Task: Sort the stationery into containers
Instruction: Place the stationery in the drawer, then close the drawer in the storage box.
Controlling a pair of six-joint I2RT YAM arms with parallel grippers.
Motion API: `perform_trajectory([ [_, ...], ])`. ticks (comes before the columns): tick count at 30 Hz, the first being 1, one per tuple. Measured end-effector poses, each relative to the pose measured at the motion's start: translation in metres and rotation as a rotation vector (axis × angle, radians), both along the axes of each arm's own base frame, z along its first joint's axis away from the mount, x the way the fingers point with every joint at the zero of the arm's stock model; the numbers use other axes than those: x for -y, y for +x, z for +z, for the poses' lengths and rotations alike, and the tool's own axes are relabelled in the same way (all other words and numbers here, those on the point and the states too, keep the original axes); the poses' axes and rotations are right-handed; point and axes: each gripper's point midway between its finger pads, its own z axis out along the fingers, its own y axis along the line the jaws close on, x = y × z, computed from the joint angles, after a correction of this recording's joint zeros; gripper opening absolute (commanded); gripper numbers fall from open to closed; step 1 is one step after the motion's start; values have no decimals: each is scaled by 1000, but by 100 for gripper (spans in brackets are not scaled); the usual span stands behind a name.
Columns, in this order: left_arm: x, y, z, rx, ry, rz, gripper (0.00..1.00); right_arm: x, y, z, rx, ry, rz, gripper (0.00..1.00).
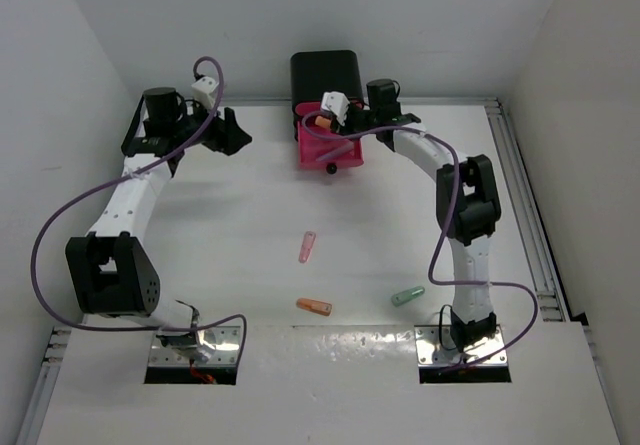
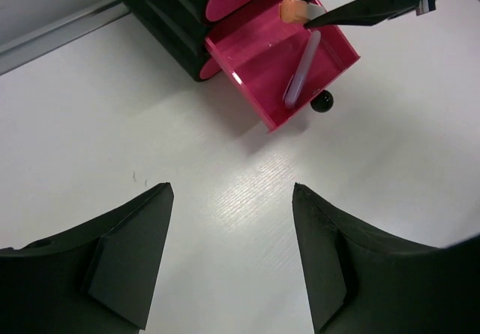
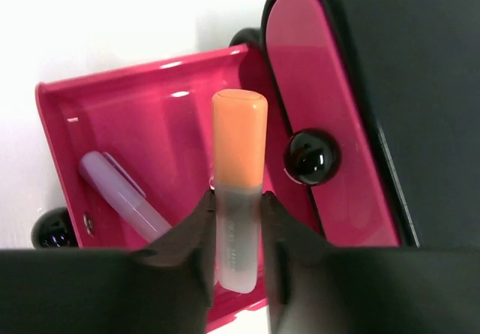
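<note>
My right gripper (image 3: 238,199) is shut on an orange-white stick (image 3: 239,180) and holds it above the open pink drawer (image 3: 150,116). The held stick also shows in the top view (image 1: 321,121) and in the left wrist view (image 2: 298,10). A purple stick (image 3: 124,195) lies in that drawer, which is pulled out of the black box (image 1: 326,77). A shut pink drawer (image 3: 330,109) with a dark knob (image 3: 311,156) is beside it. My left gripper (image 2: 232,199) is open and empty, left of the drawer. On the table lie a pink stick (image 1: 307,246), an orange stick (image 1: 314,306) and a green stick (image 1: 407,295).
The open drawer (image 2: 279,71) juts onto the table with its knob (image 2: 322,102) at the front. Grey walls close the table at back and sides, with a metal rail (image 1: 525,205) along the right edge. Purple cables (image 1: 60,220) hang by both arms.
</note>
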Motion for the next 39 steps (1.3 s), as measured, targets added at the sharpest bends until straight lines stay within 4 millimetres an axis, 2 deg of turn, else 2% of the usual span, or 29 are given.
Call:
perform_trajectory([
  [3, 2, -4, 3, 19, 13, -13, 71, 0, 0, -3, 7, -12, 10, 43],
  [7, 14, -8, 0, 42, 41, -66, 70, 0, 0, -2, 2, -5, 6, 61],
  [9, 28, -14, -4, 44, 53, -114, 66, -1, 0, 1, -15, 12, -5, 61],
  [11, 42, -20, -7, 44, 60, -163, 60, -3, 2, 9, -28, 40, -21, 56],
  [12, 49, -23, -7, 50, 62, -189, 52, -4, 3, 14, -37, 60, -34, 49],
  [14, 62, -27, -8, 65, 74, -234, 44, -4, 3, 26, -68, 115, -72, 40],
  [15, 68, -28, -10, 75, 83, -255, 37, -4, 2, 34, -95, 155, -101, 29],
  [18, 91, -32, -22, 98, 128, -330, 25, 7, -3, 69, -173, 286, -206, 17],
  [19, 101, -34, -29, 101, 144, -362, 21, 15, -5, 84, -196, 332, -249, 12],
  [20, 113, -36, -38, 102, 163, -400, 12, 27, -8, 99, -218, 379, -296, 10],
  [22, 138, -42, -60, 92, 201, -485, 1, 54, -15, 127, -253, 469, -386, 9],
  [23, 148, -44, -75, 74, 217, -519, 0, 70, -19, 140, -265, 511, -435, 9],
  [25, 165, -47, -103, 42, 251, -581, 0, 103, -27, 153, -281, 571, -525, 8],
  [28, 177, -46, -146, -15, 299, -617, 0, 146, -42, 141, -345, 620, -659, 8],
  [31, 179, -36, -177, -55, 342, -598, 0, 169, -57, 105, -446, 624, -772, 8],
  [35, 181, -4, -188, -21, 395, -525, 0, 178, -74, 63, -557, 588, -857, 8],
  [37, 180, 10, -188, 10, 411, -482, 0, 179, -80, 55, -584, 574, -877, 9],
  [39, 180, 23, -184, 54, 424, -441, 0, 182, -84, 55, -586, 571, -889, 9],
])
